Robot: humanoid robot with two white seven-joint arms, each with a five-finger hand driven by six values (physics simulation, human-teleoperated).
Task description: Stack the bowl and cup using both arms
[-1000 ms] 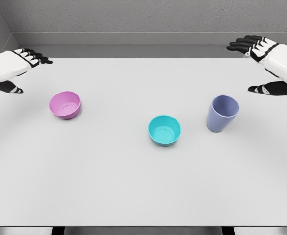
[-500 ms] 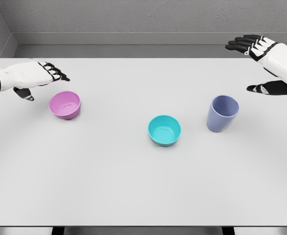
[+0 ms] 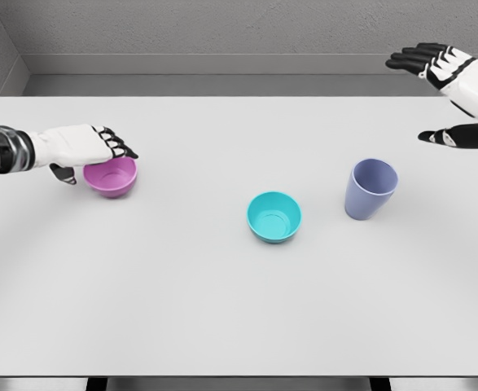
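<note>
A pink bowl (image 3: 112, 178) sits upright on the left of the white table (image 3: 222, 301). My left hand (image 3: 92, 155) is right over its far rim, fingers stretched above it and thumb down at its left side, open, not closed on it. A teal bowl (image 3: 274, 217) stands near the middle. To its right stands a lavender cup (image 3: 370, 189), upright. My right hand (image 3: 446, 98) hovers open at the far right, up and right of the cup, well apart from it.
The table's far edge meets a grey wall (image 3: 222, 32). Its near edge runs along the bottom of the view. Nothing else stands on the table.
My left hand has moved right and down from the table's left edge onto the pink bowl. The right hand has drifted slightly right and up. The pink bowl has shifted slightly right; the teal bowl and cup have not moved.
</note>
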